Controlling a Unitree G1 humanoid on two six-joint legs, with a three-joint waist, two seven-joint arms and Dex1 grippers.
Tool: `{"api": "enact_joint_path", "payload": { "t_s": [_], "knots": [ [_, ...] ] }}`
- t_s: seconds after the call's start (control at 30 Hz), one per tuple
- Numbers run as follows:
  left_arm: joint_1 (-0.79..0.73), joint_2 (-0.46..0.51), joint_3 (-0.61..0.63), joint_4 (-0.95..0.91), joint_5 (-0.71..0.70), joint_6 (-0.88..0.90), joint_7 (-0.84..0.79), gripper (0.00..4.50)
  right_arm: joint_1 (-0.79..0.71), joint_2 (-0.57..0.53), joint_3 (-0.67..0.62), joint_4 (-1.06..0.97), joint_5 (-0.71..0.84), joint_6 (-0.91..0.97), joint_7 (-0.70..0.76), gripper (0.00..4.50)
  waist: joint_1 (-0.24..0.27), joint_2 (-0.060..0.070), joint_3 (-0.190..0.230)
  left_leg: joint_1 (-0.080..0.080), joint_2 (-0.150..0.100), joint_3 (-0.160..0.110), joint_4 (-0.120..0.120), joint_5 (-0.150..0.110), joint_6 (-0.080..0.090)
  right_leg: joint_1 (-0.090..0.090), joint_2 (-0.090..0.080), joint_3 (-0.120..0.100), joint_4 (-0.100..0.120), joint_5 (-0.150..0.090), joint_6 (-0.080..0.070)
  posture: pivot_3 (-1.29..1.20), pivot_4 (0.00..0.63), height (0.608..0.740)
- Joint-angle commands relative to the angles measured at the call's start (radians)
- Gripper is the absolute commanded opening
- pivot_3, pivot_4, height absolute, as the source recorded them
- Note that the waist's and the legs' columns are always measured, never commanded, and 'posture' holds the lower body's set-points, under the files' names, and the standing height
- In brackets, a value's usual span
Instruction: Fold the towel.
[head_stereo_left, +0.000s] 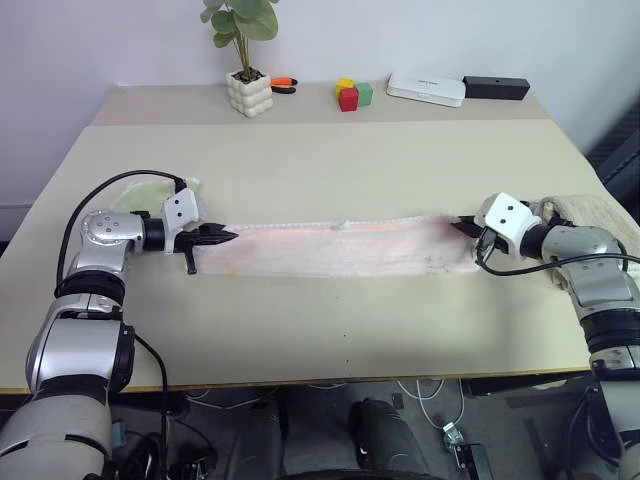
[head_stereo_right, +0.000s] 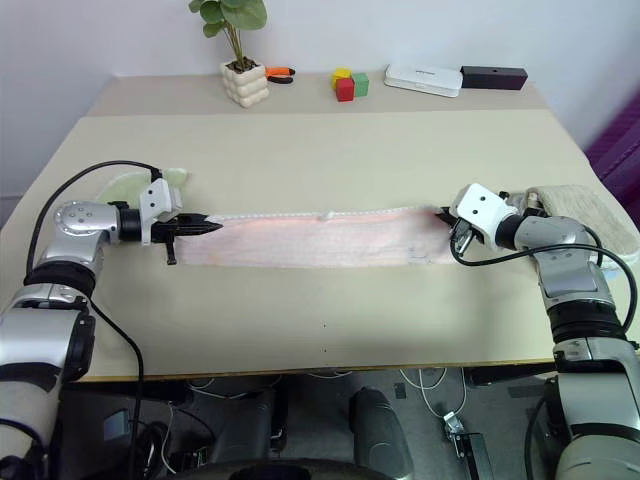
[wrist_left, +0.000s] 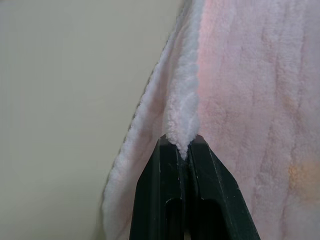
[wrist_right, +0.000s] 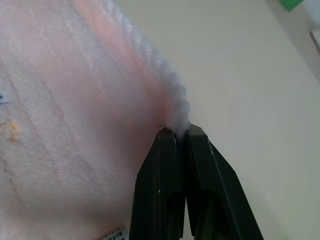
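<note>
Head views: a beige table (head_stereo_left: 330, 330) stands against a pale wall. Along its far edge, well beyond both grippers, sit a potted plant (head_stereo_left: 248, 88), coloured blocks (head_stereo_left: 353, 94), a white box (head_stereo_left: 426, 88) and a black box (head_stereo_left: 496, 88). The towel (head_stereo_left: 335, 250) lies stretched in a long band between the two grippers. The left gripper (head_stereo_left: 222, 237) points inward along the table, closed on the towel's left end. The right gripper (head_stereo_left: 466, 226) points inward from the opposite side, closed on the right end. A light-green cloth (head_stereo_left: 140, 195) lies behind the left forearm; a beige folded towel (head_stereo_left: 600, 215) lies behind the right forearm.

Left wrist view: the black fingers (wrist_left: 170, 190) are pressed together, pinching a thick edge of the pink terry. The table surface shows beside the towel.

Right wrist view: the fingers (wrist_right: 162, 185) are clamped together on the towel's hem. A small dark printed mark (wrist_right: 3, 99) shows on the fabric, well away from the fingertips.
</note>
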Motion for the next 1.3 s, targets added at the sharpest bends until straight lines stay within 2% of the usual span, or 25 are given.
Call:
{"api": "enact_joint_path", "payload": {
  "t_s": [0.03, 0.17, 0.27, 0.3, 0.4, 0.5, 0.53, 0.63, 0.87, 1.03, 1.13, 1.3],
  "knots": [
    [-0.013, -0.002, 0.018, -0.002, 0.007, 0.015, 0.014, 0.04, -0.046, 0.007, -0.007, 0.014, -0.010, -0.017, -0.025, 0.00, -0.001, 0.000, 0.000, 0.000, 0.000, 0.000, 0.000, 0.000, 0.000, 0.000, 0.000, 0.000, 0.000, 0.000, 0.000, 0.00, 0.150, 0.740],
    [-0.020, -0.007, 0.023, 0.005, 0.012, 0.048, 0.032, 0.04, -0.060, 0.021, -0.002, 0.037, -0.020, -0.023, -0.038, 0.00, -0.001, 0.000, 0.000, 0.000, 0.000, 0.000, 0.000, 0.000, 0.000, 0.000, 0.000, 0.000, 0.000, 0.000, 0.000, 0.00, 0.150, 0.740],
    [-0.036, -0.012, 0.038, 0.013, -0.001, 0.101, 0.029, 0.92, -0.065, 0.034, -0.010, 0.048, -0.002, 0.001, -0.019, 0.00, -0.001, 0.000, 0.000, 0.000, 0.000, 0.000, 0.000, 0.000, 0.000, 0.000, 0.000, 0.000, 0.000, 0.000, 0.000, 0.00, 0.150, 0.740],
    [-0.037, -0.012, 0.038, 0.012, -0.001, 0.107, 0.020, 1.35, -0.065, 0.035, -0.008, 0.048, -0.002, 0.000, -0.012, 0.00, 0.000, 0.000, 0.000, 0.000, 0.000, 0.000, 0.000, 0.000, 0.000, 0.000, 0.000, 0.000, 0.000, 0.000, 0.000, 0.00, 0.150, 0.740],
    [-0.034, -0.011, 0.041, 0.004, 0.007, 0.098, 0.026, 2.87, -0.067, 0.041, -0.014, 0.047, 0.003, 0.014, -0.010, 0.93, -0.001, 0.000, 0.000, 0.000, 0.000, 0.000, 0.000, 0.000, 0.000, 0.000, 0.000, 0.000, 0.000, 0.000, 0.000, 0.00, 0.150, 0.740],
    [-0.033, -0.007, 0.035, 0.001, 0.024, 0.089, 0.056, 4.45, -0.072, 0.039, -0.014, 0.057, -0.008, 0.022, -0.028, 2.46, -0.002, 0.000, 0.000, 0.000, 0.000, 0.000, 0.000, 0.000, 0.000, 0.000, 0.000, 0.000, 0.000, 0.000, 0.000, 0.00, 0.150, 0.740],
    [-0.033, -0.006, 0.033, 0.001, 0.029, 0.083, 0.067, 4.50, -0.073, 0.038, -0.013, 0.059, -0.011, 0.021, -0.030, 2.89, -0.002, 0.000, 0.000, 0.000, 0.000, 0.000, 0.000, 0.000, 0.000, 0.000, 0.000, 0.000, 0.000, 0.000, 0.000, 0.00, 0.150, 0.740],
    [-0.059, -0.023, 0.071, -0.002, -0.020, 0.156, 0.055, 4.50, -0.073, 0.036, -0.008, 0.059, -0.021, 0.021, -0.042, 4.47, -0.001, 0.000, 0.000, 0.000, 0.000, 0.000, 0.000, 0.000, 0.000, 0.000, 0.000, 0.000, 0.000, 0.000, 0.000, 0.00, 0.150, 0.740],
    [-0.075, -0.051, 0.150, -0.093, -0.109, 0.275, 0.019, 4.50, -0.070, 0.046, -0.019, 0.036, -0.009, 0.050, -0.058, 4.47, -0.003, 0.000, 0.000, 0.000, 0.000, 0.000, 0.000, 0.000, 0.000, 0.000, 0.000, 0.000, 0.000, 0.000, 0.000, 0.00, 0.150, 0.740],
    [-0.091, -0.040, 0.186, -0.185, -0.162, 0.363, 0.009, 4.50, -0.080, 0.062, -0.070, -0.025, 0.065, 0.125, -0.060, 4.47, -0.005, 0.000, 0.000, 0.000, 0.000, -0.001, 0.000, 0.000, 0.000, 0.000, 0.000, 0.000, 0.000, 0.000, 0.000, 0.00, 0.150, 0.740],
    [-0.091, -0.045, 0.216, -0.258, -0.212, 0.458, 0.016, 3.62, -0.078, 0.082, -0.099, -0.106, 0.110, 0.182, -0.077, 3.59, -0.005, 0.000, 0.000, 0.000, 0.000, -0.001, 0.000, 0.000, 0.000, 0.000, 0.000, 0.000, 0.001, 0.000, 0.000, 0.00, 0.150, 0.740],
    [0.004, -0.123, 0.239, -0.526, -0.319, 0.669, 0.092, 1.07, -0.055, 0.170, -0.142, -0.324, 0.177, 0.317, -0.187, 1.03, -0.002, 0.000, 0.000, 0.000, 0.000, -0.002, 0.000, 0.000, 0.000, 0.000, 0.000, 0.000, 0.001, 0.000, 0.000, 0.00, 0.150, 0.740]
  ]
}}
